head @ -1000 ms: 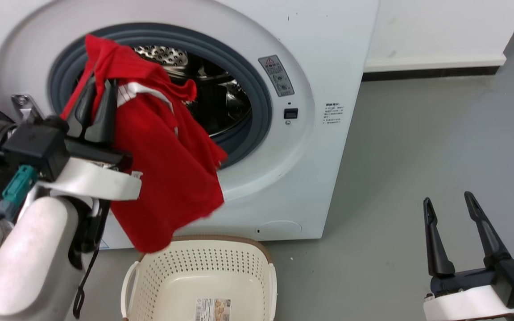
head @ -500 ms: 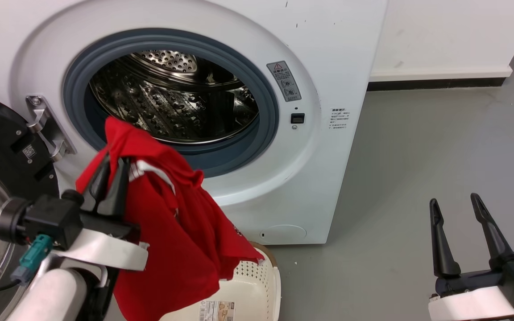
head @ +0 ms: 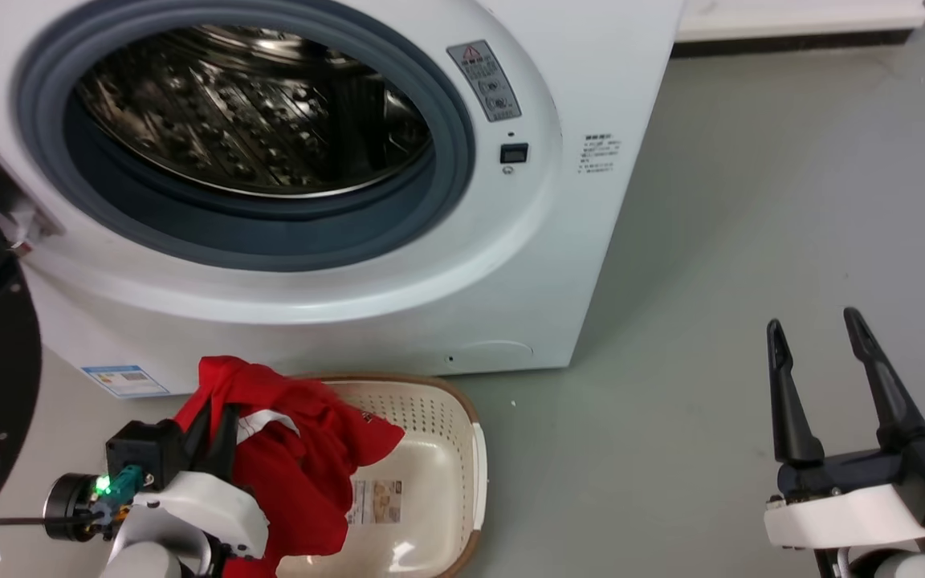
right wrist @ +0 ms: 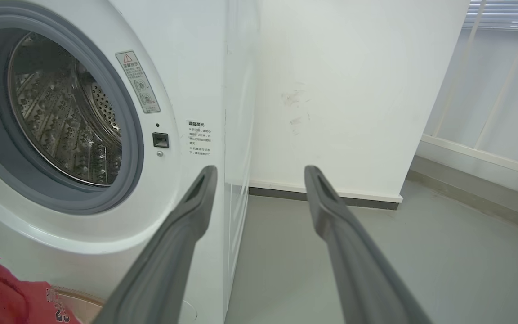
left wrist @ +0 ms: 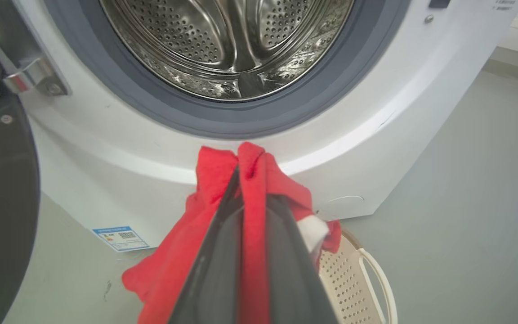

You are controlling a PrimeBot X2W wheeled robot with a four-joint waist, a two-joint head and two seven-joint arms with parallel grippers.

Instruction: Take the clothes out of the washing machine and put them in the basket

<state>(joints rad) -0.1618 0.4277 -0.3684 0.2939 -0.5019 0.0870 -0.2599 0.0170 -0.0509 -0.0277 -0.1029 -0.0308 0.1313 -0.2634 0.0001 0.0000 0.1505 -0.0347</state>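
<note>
Grey floor [head: 751, 201], white wall [right wrist: 340, 90], dark skirting [right wrist: 322, 198], slatted window blind [right wrist: 502, 13]

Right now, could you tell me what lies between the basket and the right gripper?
Bare grey floor, save a tiny pale speck near the basket, separates it from the right gripper, whose fingers stand apart; the head view shows this.
</note>
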